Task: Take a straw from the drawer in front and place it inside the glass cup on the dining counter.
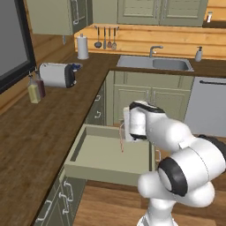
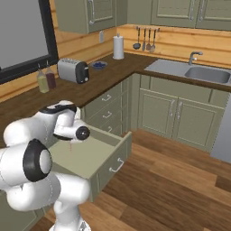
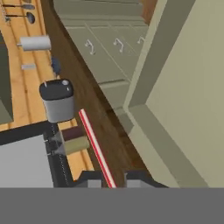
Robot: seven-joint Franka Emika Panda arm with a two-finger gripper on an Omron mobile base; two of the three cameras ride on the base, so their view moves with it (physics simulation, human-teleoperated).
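Observation:
The drawer (image 1: pixel 106 171) stands pulled out from under a dark brown wood countertop (image 1: pixel 31 137), its pale inside bare. My gripper (image 1: pixel 124 132) hangs over the drawer's middle, shut on the straw (image 1: pixel 122 143), a thin reddish-pink stick dangling down toward the drawer floor without touching it. From the right base the straw (image 2: pixel 71 145) shows as a short red line under the gripper (image 2: pixel 72 138), above the drawer (image 2: pixel 112 155). In the hand view the straw (image 3: pixel 94 142) runs up from between the fingertips (image 3: pixel 89 180), beside the drawer's wall (image 3: pixel 144 118). The glass cup is out of view. I cannot tell whether this countertop is the dining counter.
A toaster (image 1: pixel 57 75), two bottles (image 1: pixel 35 88) and a paper towel roll (image 1: pixel 82 46) stand on the countertop. A sink (image 1: pixel 154 64) lies at the back, a dishwasher (image 1: pixel 207 106) to its right. Narrow stacked drawers (image 2: pixel 106 106) sit beyond the open one. Wood floor (image 2: pixel 171 180) spreads right.

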